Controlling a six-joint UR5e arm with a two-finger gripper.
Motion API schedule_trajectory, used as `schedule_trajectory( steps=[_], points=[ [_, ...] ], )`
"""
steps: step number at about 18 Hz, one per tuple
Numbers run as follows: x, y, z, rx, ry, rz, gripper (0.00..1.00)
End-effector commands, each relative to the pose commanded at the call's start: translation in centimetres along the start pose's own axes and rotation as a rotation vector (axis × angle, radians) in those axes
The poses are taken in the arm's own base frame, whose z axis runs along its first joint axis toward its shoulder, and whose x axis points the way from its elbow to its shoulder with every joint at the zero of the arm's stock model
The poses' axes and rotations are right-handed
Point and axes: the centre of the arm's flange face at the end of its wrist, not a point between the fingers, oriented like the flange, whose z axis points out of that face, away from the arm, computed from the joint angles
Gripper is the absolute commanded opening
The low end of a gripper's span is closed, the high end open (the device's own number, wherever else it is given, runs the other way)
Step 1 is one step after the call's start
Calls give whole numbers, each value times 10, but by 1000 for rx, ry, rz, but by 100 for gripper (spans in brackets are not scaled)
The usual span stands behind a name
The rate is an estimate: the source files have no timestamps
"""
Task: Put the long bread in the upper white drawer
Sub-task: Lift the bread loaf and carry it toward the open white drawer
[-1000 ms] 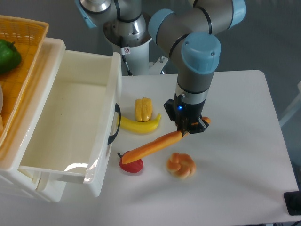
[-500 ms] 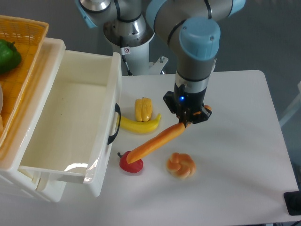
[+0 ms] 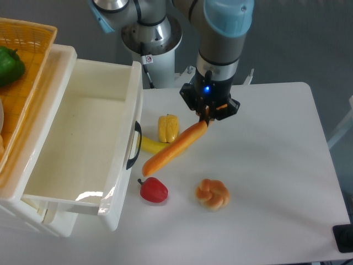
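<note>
Gripper [image 3: 208, 115] has moved up-left since earlier, carrying the long bread [image 3: 174, 148] clear of the red pepper [image 3: 154, 190]. Clamped on the loaf's upper end; loaf slants down-left at frame centre, beside the upper white drawer [image 3: 122, 144].

I see the long orange-tan bread [image 3: 173, 147] hanging right of the deep white plastic drawer [image 3: 83, 143], above the curved yellow banana [image 3: 149, 145].

We see grey tubular arm segments, light-blue joint caps, black gripper [image 3: 208, 117] with orange accents, blue light above our fingers
</note>
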Motion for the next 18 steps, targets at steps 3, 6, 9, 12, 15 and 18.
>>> schedule_trajectory(
  steps=[3, 6, 9, 12, 15, 18],
  points=[
    [10, 0, -5, 32, 46, -70, 0],
    [19, 0, -17, 83, 76, -99, 0],
    [29, 4, -29, 105, 73, -96, 0],
    [38, 9, -42, 139, 93, -98, 0],
    [58, 21, -57, 131, 112, -110, 0],
    [76, 30, -71, 135, 114, -159, 0]
  ],
)
